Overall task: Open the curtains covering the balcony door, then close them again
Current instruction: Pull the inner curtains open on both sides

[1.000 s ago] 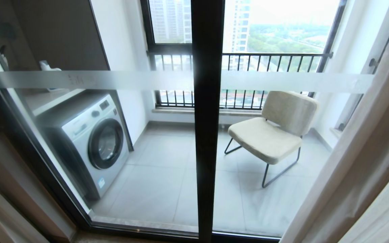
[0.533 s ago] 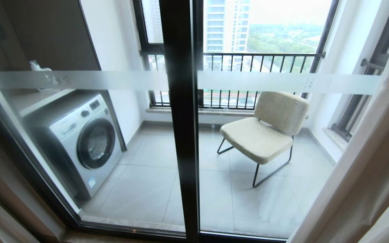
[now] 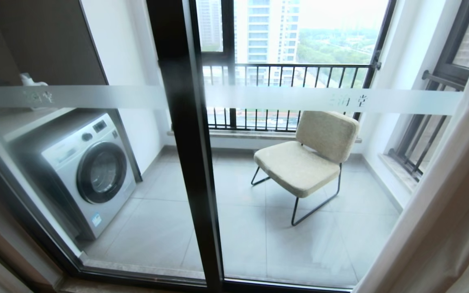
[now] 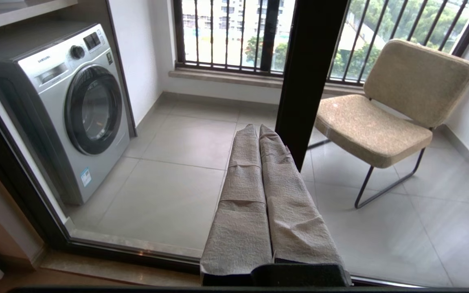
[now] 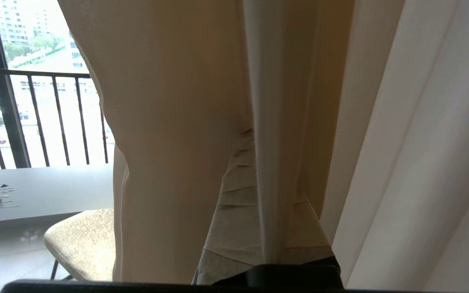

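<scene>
Curtains point(image 3: 442, 211) hang bunched along the right edge of the head view, folds running top to bottom, balcony door point(image 3: 185, 162) uncovered. Right gripper point(image 5: 267, 219), nearer, pinches a fold; left gripper point(image 4: 259, 134) is closed, empty.

Right tool point(image 5: 255, 171) pinching cream curtains point(image 5: 169, 122)

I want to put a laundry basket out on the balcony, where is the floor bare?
Bare tile lies between the washing machine and the chair, running forward to the balcony door. It is tighter at the right, between the chair and the side wall.
</scene>
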Controlling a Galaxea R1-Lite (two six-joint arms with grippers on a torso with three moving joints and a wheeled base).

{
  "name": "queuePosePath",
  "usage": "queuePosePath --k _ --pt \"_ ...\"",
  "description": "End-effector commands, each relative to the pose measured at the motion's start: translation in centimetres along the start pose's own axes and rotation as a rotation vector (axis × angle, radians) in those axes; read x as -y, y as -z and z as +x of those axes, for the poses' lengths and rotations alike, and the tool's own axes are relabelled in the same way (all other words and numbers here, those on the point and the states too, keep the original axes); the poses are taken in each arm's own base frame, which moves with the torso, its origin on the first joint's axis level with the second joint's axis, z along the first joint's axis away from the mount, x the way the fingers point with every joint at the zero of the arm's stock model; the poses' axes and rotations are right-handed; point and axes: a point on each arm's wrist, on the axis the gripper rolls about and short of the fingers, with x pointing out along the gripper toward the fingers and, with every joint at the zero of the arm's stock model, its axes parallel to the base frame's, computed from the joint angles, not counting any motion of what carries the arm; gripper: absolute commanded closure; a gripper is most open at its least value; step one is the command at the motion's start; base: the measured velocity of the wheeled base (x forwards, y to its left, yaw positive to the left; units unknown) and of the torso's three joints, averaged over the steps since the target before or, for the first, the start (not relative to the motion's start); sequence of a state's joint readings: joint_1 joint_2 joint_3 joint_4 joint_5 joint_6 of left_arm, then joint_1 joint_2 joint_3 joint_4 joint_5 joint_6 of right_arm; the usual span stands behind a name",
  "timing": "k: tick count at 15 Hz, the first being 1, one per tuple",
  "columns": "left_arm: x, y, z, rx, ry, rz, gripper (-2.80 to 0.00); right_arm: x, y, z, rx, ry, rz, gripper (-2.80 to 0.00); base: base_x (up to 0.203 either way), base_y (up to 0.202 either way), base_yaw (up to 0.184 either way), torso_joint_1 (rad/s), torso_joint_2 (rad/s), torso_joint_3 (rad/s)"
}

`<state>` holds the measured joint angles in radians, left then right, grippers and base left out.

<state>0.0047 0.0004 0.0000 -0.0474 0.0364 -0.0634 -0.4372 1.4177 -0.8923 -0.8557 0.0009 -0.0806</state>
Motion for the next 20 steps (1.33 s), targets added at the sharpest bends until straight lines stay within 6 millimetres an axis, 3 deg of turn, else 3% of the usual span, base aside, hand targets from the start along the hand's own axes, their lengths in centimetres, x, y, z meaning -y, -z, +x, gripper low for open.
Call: queuePosePath --k 1,14,20 --pt "0.0 0.0 0.0 0.001 0.0 -0.001 0.0 0.08 -0.08 0.0 0.007 0.003 -0.002 0.0 0.0 -0.189 -0.002 0.002 0.0 0.005" --pt "0.0 0.0 0.01 -0.001 0.0 0.0 0.0 0.07 0.06 -0.11 0.005 0.003 -0.002 0.0 0.0 -0.191 0.0 0.002 0.0 0.002" --pt "0.0 0.0 0.0 0.001 0.0 0.0 0.0 0.06 0.13 -0.03 0.002 0.002 -0.002 0.0 0.0 -0.036 -0.001 0.0 0.0 0.001"
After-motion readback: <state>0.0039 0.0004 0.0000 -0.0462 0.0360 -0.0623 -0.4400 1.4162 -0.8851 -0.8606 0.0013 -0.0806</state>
